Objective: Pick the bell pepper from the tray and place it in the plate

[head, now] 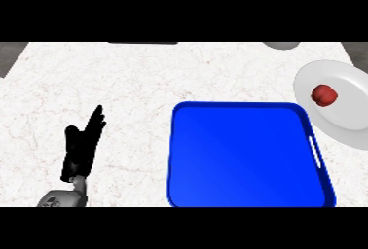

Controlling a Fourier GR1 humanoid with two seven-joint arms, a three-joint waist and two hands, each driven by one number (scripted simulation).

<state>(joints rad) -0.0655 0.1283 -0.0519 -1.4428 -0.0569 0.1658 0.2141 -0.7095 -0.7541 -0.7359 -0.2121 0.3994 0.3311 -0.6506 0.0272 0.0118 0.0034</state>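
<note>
A small red bell pepper point(324, 94) lies on the white plate point(345, 121) at the right edge of the counter. The blue tray point(244, 155) sits in the lower middle with nothing on it. My left hand point(81, 146) rests at the lower left, fingers straight and pointing up, well apart from the tray. My right hand does not show in the head view.
The marble counter point(108, 82) stretches wide to the left and behind the tray. A grey rounded object point(281, 44) peeks in at the top right edge. A dark strip point(142, 43) lies along the back edge.
</note>
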